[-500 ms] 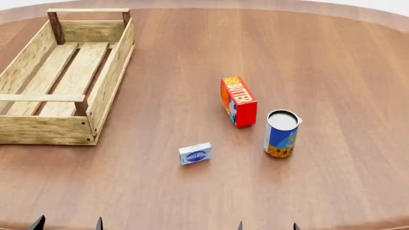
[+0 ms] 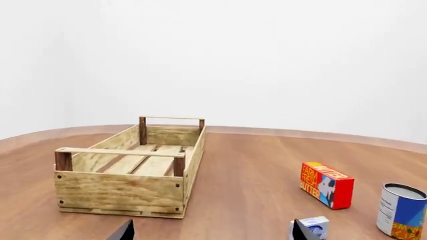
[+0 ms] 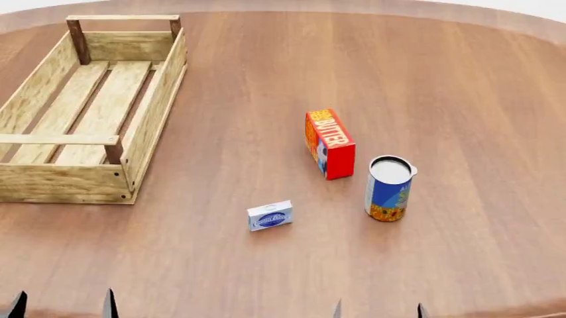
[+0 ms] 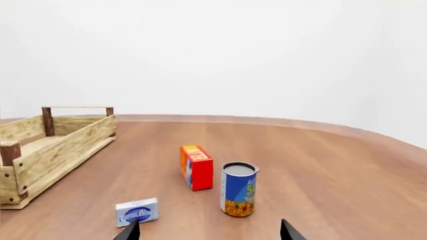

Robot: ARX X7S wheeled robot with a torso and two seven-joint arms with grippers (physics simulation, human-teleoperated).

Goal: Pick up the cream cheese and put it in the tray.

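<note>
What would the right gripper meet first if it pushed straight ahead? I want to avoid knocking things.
Probably the can, which stands between the right gripper fingers' line; the cream cheese sits at its edge. Depth is unclear.

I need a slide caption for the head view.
Small white-blue cream cheese box lies apart from the empty light-wood slatted tray.

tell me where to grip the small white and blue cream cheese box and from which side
Grip the small white and blue cream cheese box across its two long edges, coming straight down from above. It appears to stand on a long narrow side on the brown wooden table, with open space all around it.
</note>
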